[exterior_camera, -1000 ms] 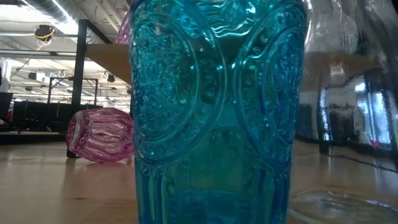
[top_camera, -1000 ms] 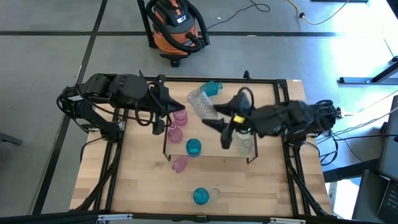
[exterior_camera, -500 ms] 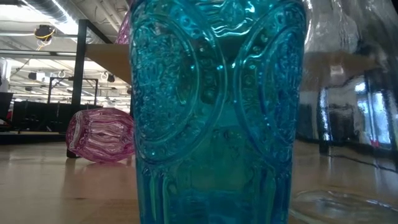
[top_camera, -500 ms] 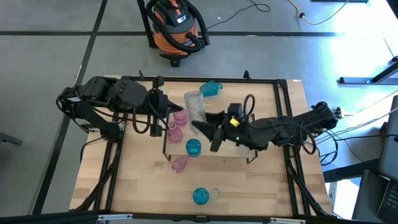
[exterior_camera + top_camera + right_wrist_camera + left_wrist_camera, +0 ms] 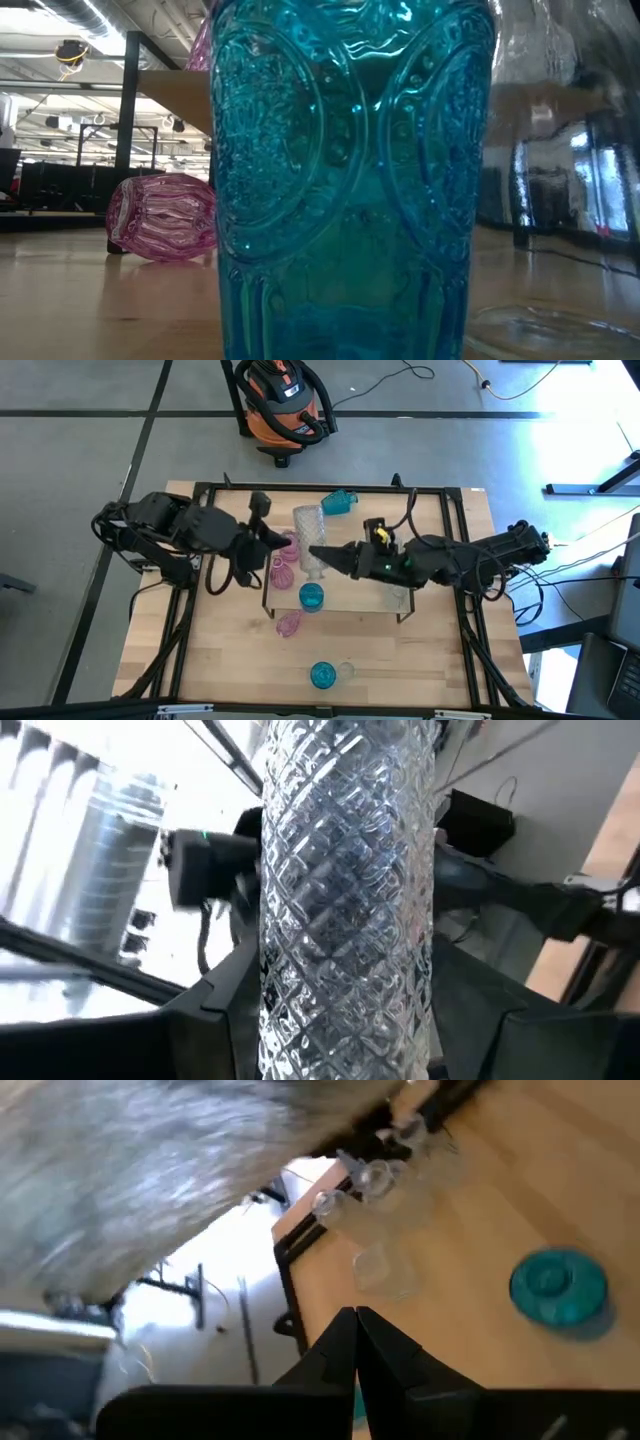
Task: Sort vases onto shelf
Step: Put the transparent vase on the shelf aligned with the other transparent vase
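In the high view the shelf point(image 5: 345, 610) stands mid-table. My right gripper point(image 5: 318, 554) reaches over its left part from the right, shut on a clear diamond-cut vase point(image 5: 309, 536), which fills the right wrist view point(image 5: 345, 900). My left gripper point(image 5: 268, 541) is shut and hovers just left of two pink vases point(image 5: 286, 547) at the shelf's left end. A teal vase point(image 5: 311, 597) stands on the shelf, and a pink vase point(image 5: 288, 623) lies on its side on the table in front point(image 5: 160, 215). A teal vase point(image 5: 322, 675) stands at the near edge, huge in the low view point(image 5: 345, 180). My right gripper pinches the clear vase's body point(image 5: 340, 970) between its two fingers point(image 5: 205, 1020), one on each side. The fingers come level from the table's right and lie across the vase. The vase is lifted and tilted, its length running toward the far edge over the shelf's left part.
A teal vase point(image 5: 340, 502) lies on its side by the far frame. Clear vases point(image 5: 396, 595) sit on the shelf's right part under my right arm, and a small clear one point(image 5: 346, 670) is beside the near teal vase. A black frame edges the tabletop point(image 5: 230, 660).
My right gripper has carried the clear vase toward the table's left, from the shelf's middle to its left part, the arm stretching out. The vase has turned from slanting to pointing nearly at the far edge. My left arm has drawn back a little toward the left.
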Controlling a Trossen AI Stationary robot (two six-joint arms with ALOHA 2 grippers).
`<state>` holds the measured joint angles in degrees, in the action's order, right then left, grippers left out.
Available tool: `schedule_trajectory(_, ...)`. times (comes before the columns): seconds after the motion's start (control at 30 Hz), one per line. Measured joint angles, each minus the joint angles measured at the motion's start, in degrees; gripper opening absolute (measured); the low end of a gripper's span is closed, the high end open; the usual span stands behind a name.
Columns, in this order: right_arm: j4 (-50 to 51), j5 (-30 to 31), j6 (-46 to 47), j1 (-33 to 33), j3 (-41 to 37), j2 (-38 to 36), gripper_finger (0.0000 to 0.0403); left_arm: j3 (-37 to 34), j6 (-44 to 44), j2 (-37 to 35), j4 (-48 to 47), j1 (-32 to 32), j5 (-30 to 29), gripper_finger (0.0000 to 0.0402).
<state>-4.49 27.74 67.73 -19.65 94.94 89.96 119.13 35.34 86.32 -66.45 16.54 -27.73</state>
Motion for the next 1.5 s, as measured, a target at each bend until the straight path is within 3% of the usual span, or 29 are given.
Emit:
schedule_trajectory(0.3, 3.51, 2.5, 10.27, 0.58, 0.07, -4.52, 0.0194, -0.02, 17.42, 0.18, -0.12, 0.33, -1.92, 0.0021)
schedule_trajectory(0.53, 13.45, 2.93, 17.59, 0.58, 0.07, -6.03, 0.0194, -0.02, 24.94, 0.14, 3.76, -0.95, -2.03, 0.0108)
schedule_trajectory(1.0, 11.6, 0.64, 24.58, 0.57, 0.07, -5.43, 0.0194, -0.02, 41.36, 1.73, 15.8, -3.84, 2.82, 0.0258)
schedule_trajectory(1.23, 11.83, -0.86, 25.85, 0.58, 0.07, -5.34, 0.0194, -0.02, 45.65, 2.56, 21.59, -5.29, 2.83, 0.0295)
schedule_trajectory(1.5, 8.34, -1.75, 26.2, 0.63, 0.09, -4.54, 0.0194, -0.02, 47.79, 3.1, 24.64, -6.32, 5.41, 0.031)
